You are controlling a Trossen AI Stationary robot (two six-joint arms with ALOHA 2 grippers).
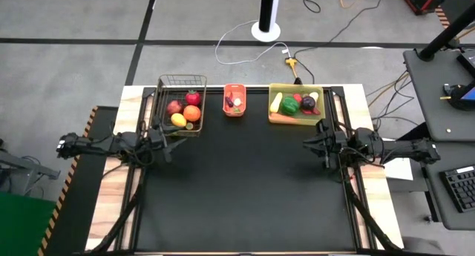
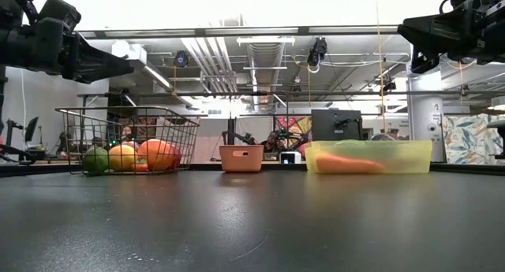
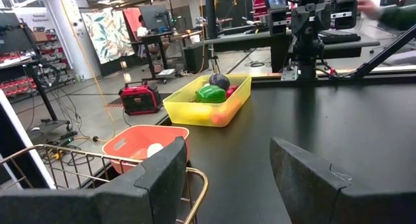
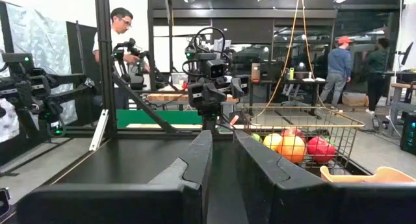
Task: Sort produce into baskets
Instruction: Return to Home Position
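Observation:
The produce lies sorted in three baskets along the table's far edge. The dark wire basket [image 1: 182, 104] at the left holds a red apple [image 1: 174, 107], an orange [image 1: 192, 113] and a lemon [image 1: 178, 120]. The small orange basket [image 1: 234, 99] stands in the middle. The yellow-green bin [image 1: 295, 104] at the right holds a green pepper [image 1: 289, 105], an eggplant [image 1: 308, 102] and a carrot [image 2: 347, 163]. My left gripper [image 3: 227, 178] hovers open, level, just near of the wire basket. My right gripper [image 4: 223, 165] hovers shut, near of the bin. Both are empty.
A black mat [image 1: 245, 197] covers the table between the arms. Beyond the far edge, cables and a white stand base [image 1: 266, 30] lie on the floor. People stand in the room behind, seen in the right wrist view.

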